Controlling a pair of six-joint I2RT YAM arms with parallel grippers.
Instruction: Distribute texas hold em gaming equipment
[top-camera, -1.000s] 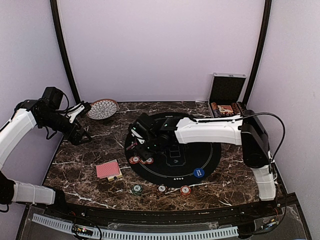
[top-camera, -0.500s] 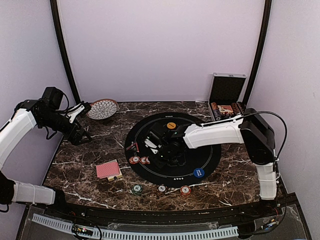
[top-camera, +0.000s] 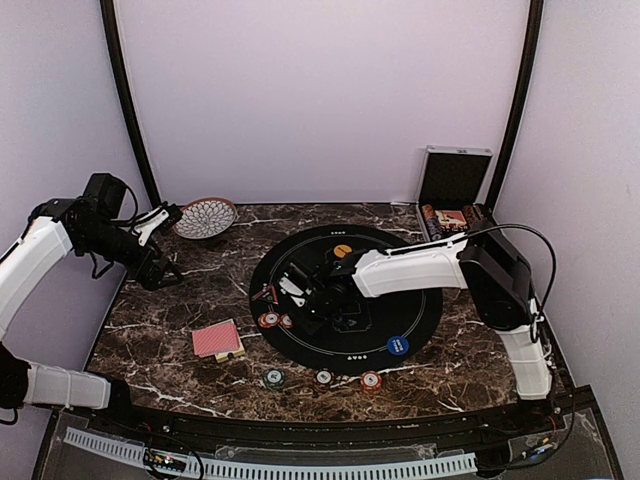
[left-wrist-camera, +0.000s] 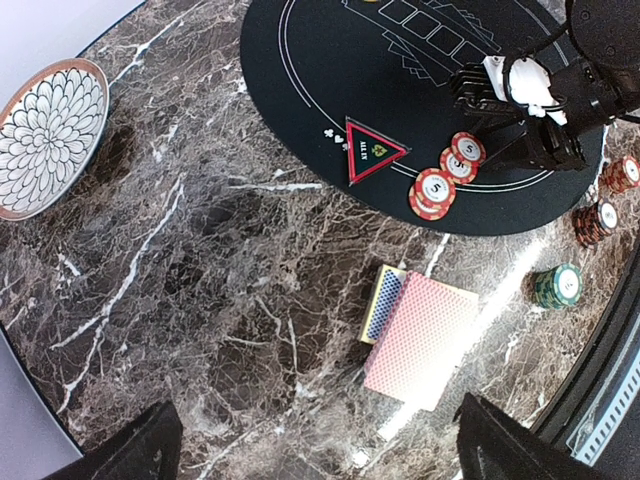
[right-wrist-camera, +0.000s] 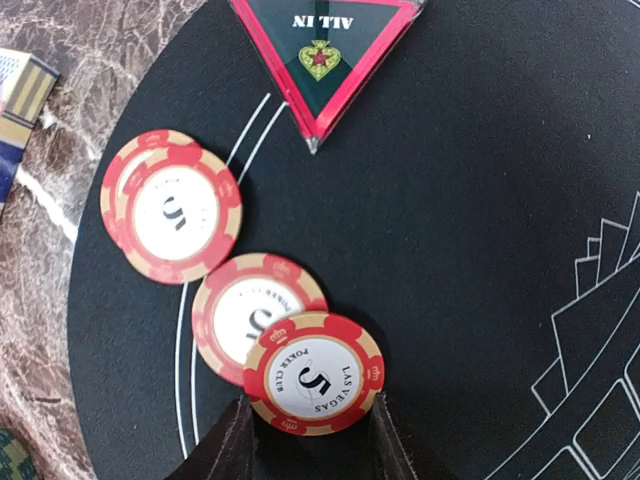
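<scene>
Lying at the 8 o'clock rim of the round black mat (right-wrist-camera: 480, 200), a red poker chip (right-wrist-camera: 313, 375) marked with a 5 rests half on top of a second red chip (right-wrist-camera: 235, 300). A further pair of red chips (right-wrist-camera: 172, 208) is stacked just beside them toward the mat's edge. The right end effector (right-wrist-camera: 312, 425) is down at the top chip with one finger on each side of it. The fingers stand about a chip's width apart, and I cannot tell whether they press on it. A triangular "ALL IN" marker (right-wrist-camera: 325, 50) lies flat on the mat near these chips.

Off the mat, at its 8 o'clock in the top view, the red-backed deck of cards (left-wrist-camera: 425, 335) lies on the marble desk (top-camera: 470, 350). A blue-striped flat piece (left-wrist-camera: 383, 303) touches one of its edges. A green chip stack (top-camera: 273, 378), a black one (top-camera: 323, 377) and a red one (top-camera: 370, 380) sit in a row on the desk along the mat's 6 o'clock side. A blue chip (top-camera: 397, 345) lies on the mat at 5 o'clock and an orange chip (top-camera: 342, 251) at 12 o'clock.

The left end effector (left-wrist-camera: 320, 445) hangs above the desk's 9 o'clock side, its fingers wide apart and holding nothing. A patterned bowl (top-camera: 205, 217) sits at 10 o'clock and an open silver case (top-camera: 455, 190) at 2 o'clock.
</scene>
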